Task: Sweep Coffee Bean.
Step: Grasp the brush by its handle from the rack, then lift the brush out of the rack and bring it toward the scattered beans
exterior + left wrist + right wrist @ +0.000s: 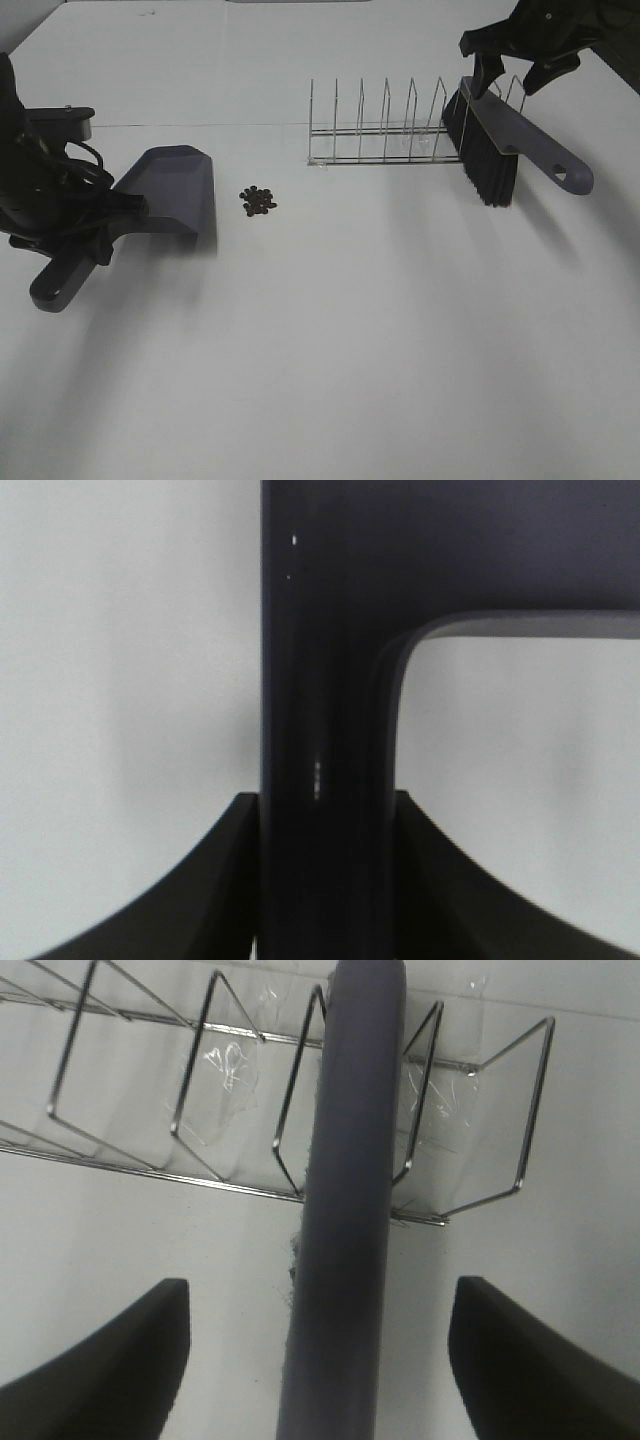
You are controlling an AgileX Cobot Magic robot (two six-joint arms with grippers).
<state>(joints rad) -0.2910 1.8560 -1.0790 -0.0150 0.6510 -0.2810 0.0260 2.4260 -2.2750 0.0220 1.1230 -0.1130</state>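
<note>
The coffee beans (pixel 258 201) lie in a small dark cluster on the white table, just right of the grey dustpan (pixel 175 185). The dustpan's blade faces the beans. My left gripper (pixel 98 232) is shut on the dustpan handle (pixel 325 730), with the pan resting on the table. A grey brush with black bristles (pixel 490 150) leans in the right end of the wire rack (pixel 380 130). My right gripper (pixel 512 78) is open above the brush. In the right wrist view its fingers (pixel 120 1360) stand wide apart on either side of the brush back (pixel 345 1210), not touching it.
The wire rack (pixel 150 1150) stands at the back centre-right and is taped to the table. The brush handle (pixel 565 172) sticks out to the rack's right. The white table (pixel 350 350) stretches in front of the beans.
</note>
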